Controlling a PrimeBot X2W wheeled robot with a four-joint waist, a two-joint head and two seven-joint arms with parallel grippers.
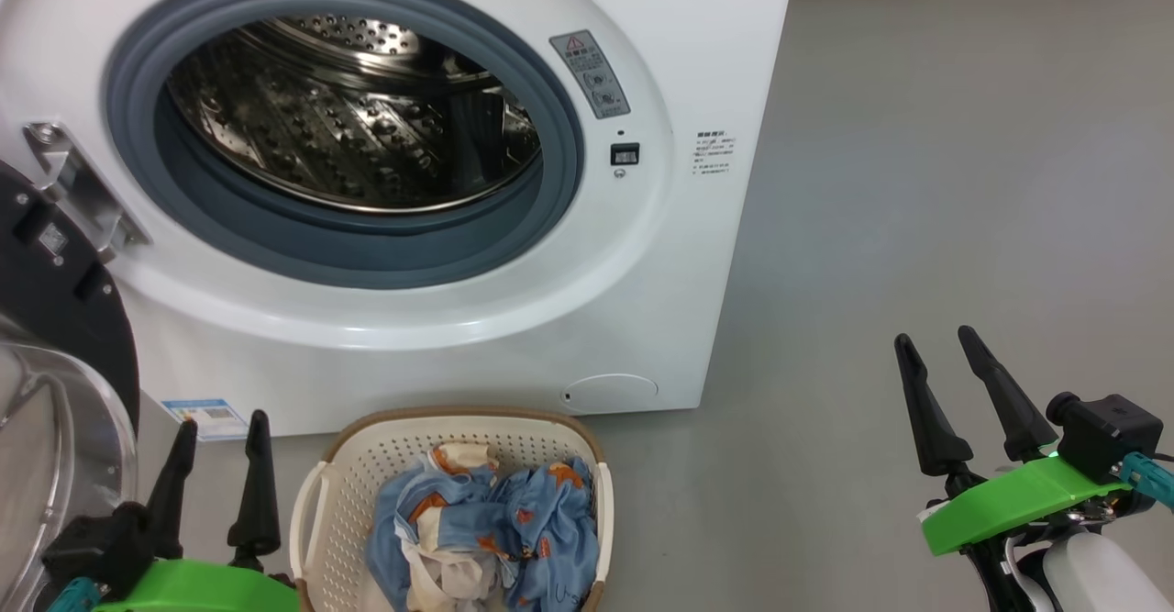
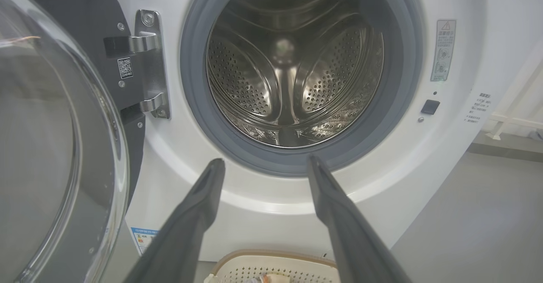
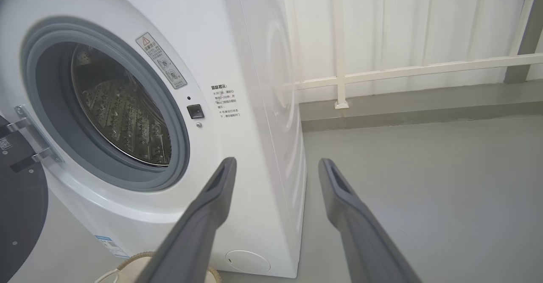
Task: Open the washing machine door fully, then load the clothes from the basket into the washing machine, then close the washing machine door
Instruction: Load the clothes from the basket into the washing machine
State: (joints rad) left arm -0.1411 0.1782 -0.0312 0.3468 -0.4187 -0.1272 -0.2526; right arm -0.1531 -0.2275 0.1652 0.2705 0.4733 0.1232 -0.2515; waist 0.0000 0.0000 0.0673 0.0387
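The left pincer (image 1: 223, 425) and the right pincer (image 1: 935, 338) are spread wide apart, holding nothing. The washing machine door (image 1: 55, 309) hangs open. The clothes (image 1: 500, 520) lie in the basket (image 1: 358, 474), just in front of the washing machine (image 1: 697, 61).

A laundry corner (grey floor (image 1: 917, 181), white railing (image 3: 424, 68)): washing machine (image 1: 706, 43), basket (image 1: 353, 474) of clothes (image 1: 541, 511).

door (image 1: 57, 305) cropped at left; basket (image 1: 365, 476) cropped below
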